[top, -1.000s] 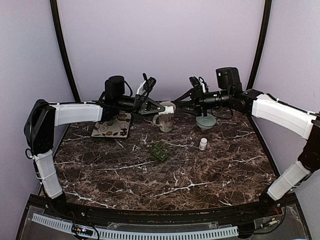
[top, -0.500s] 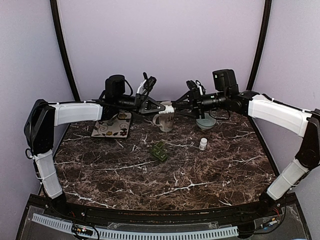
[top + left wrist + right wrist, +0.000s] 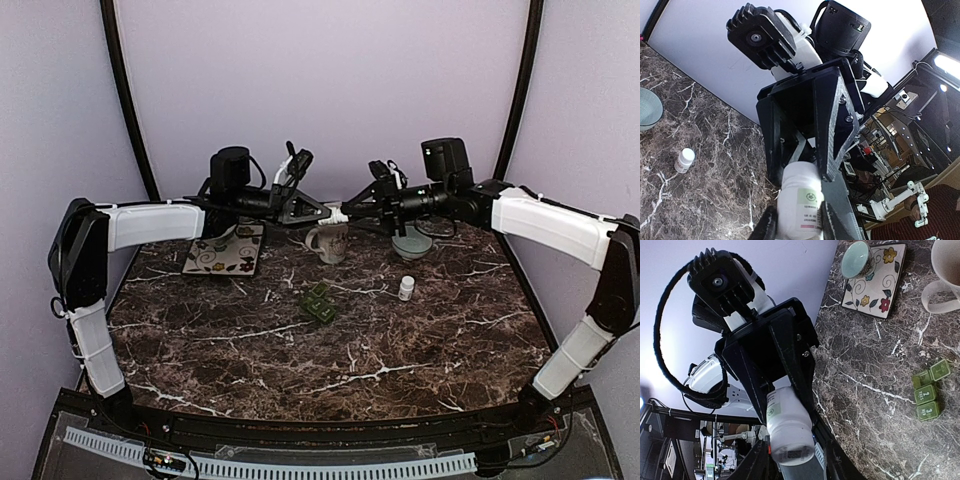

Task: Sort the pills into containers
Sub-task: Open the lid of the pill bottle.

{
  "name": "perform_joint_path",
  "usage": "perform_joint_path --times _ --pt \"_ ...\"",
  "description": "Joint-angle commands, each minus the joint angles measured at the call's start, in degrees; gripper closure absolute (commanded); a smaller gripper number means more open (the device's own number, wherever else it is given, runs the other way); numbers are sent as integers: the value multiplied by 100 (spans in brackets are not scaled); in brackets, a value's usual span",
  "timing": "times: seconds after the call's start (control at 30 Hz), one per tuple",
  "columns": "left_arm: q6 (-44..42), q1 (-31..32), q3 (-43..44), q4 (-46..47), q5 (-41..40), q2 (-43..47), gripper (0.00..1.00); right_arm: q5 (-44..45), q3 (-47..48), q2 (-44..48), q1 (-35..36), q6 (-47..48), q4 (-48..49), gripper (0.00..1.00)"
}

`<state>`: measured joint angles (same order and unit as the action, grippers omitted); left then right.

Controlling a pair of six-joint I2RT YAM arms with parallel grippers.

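- Top view: both arms reach in from the sides and meet in the upper centre of the frame, above the marble table (image 3: pixel 300 370).
- White pill bottle (image 3: pixel 337 213) lies level in the air between them, just above the mug (image 3: pixel 328 244).
- Left gripper (image 3: pixel 322 213): fingers pressed onto the bottle from the left. Its wrist view shows the labelled bottle (image 3: pixel 800 200) low in the frame, pinched between its own two fingers.
- Right gripper (image 3: pixel 352 212): clamped on the other end. In its wrist view the bottle (image 3: pixel 787 427) sits bottom centre between its fingers.
- Each wrist view shows the opposite gripper's black jaws closed round the far end of the bottle.
- Green pill organiser (image 3: pixel 320 302) lies on the table at frame centre, below the mug, apart from it.
- Small bottle (image 3: pixel 406 288) stands upright, right of centre, below the pale bowl (image 3: pixel 411 243).
- Flowered tile (image 3: pixel 223 258) sits left of the mug, with a small teal cup (image 3: pixel 222 238) at its far edge.
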<state>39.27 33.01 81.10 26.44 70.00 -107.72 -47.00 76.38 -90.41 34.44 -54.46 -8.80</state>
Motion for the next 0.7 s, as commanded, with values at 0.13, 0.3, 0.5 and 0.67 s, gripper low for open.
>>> perform_joint_path --times 0.13,0.3,0.5,0.67 --pt "-129 21 202 -24 77 103 97 -202 297 -195 -20 -52 274 64" --pt "-147 19 199 -55 84 102 97 -245 324 -236 -1 -56 279 68" --pt "-172 21 185 -80 72 115 97 -204 412 -254 26 102 160 81" --pt "-123 21 127 -36 54 140 97 -186 501 -196 30 640 27 96"
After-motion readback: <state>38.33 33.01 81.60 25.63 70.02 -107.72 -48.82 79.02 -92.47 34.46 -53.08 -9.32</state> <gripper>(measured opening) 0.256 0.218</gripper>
